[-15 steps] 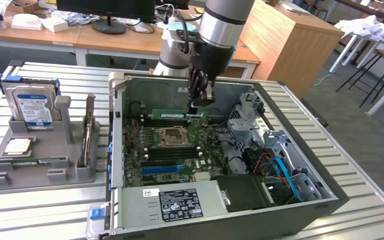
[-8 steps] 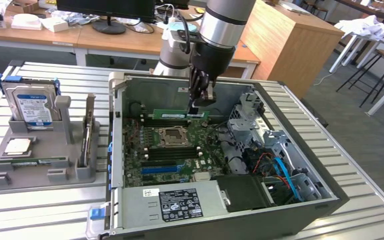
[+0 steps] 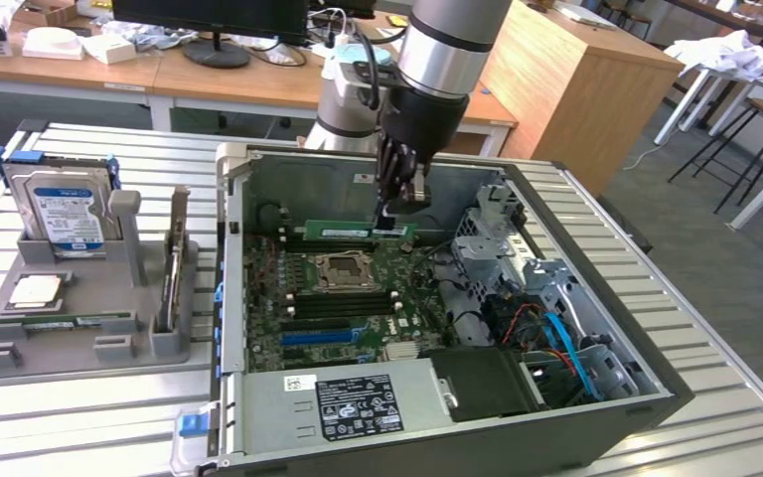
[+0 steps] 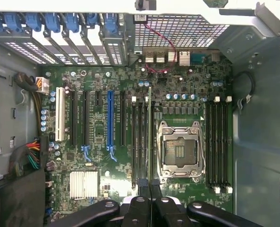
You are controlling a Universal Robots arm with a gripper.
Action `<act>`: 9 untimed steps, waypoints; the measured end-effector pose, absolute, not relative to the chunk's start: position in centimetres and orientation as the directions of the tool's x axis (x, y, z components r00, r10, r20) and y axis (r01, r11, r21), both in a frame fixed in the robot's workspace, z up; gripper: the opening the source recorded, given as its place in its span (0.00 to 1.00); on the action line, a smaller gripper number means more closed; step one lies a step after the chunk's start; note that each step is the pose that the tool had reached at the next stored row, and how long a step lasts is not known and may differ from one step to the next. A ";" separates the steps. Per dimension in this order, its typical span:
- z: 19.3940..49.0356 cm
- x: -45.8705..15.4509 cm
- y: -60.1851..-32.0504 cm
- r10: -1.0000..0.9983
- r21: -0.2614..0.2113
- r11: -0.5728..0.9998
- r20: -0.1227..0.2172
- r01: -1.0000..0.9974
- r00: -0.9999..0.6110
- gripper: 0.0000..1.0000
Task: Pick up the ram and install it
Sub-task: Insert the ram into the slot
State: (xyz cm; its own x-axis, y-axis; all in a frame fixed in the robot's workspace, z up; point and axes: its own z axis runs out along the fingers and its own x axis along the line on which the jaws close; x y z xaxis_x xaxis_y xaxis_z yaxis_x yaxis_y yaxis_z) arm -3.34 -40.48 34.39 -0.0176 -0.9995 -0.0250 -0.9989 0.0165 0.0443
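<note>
Gripper [image 3: 399, 206] pinched nearly closed on the ram [image 3: 349, 231], I should hold it level and in line with the slot [image 4: 140, 142].

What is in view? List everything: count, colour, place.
ram: one, green, gripped by the tool above the motherboard
motherboard: one, green, inside the case
computer case: one, grey, open on the table
CPU socket: one, silver, on the motherboard
hard drive: one, blue-labelled, upright in the holder
holder: one, grey, exterior view's left of the case
table: one, silver slatted, under everything
tool: one, black, shut on the ram
</note>
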 end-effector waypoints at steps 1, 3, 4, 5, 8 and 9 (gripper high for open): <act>34.4 -3.3 -40.6 -1.000 0.044 0.016 -0.025 -0.999 -0.018 0.11; 34.4 -3.3 -40.7 -1.000 0.044 0.017 -0.025 -0.999 -0.018 0.11; 34.4 -3.3 -40.8 -1.000 0.044 0.016 -0.025 -0.999 -0.018 0.11; 34.4 -3.3 -40.8 -1.000 0.044 0.017 -0.025 -0.999 -0.018 0.11; 34.4 -3.3 -40.9 -1.000 0.044 0.017 -0.025 -0.999 -0.018 0.11; 34.4 -3.3 -40.9 -1.000 0.044 0.017 -0.025 -0.999 -0.018 0.11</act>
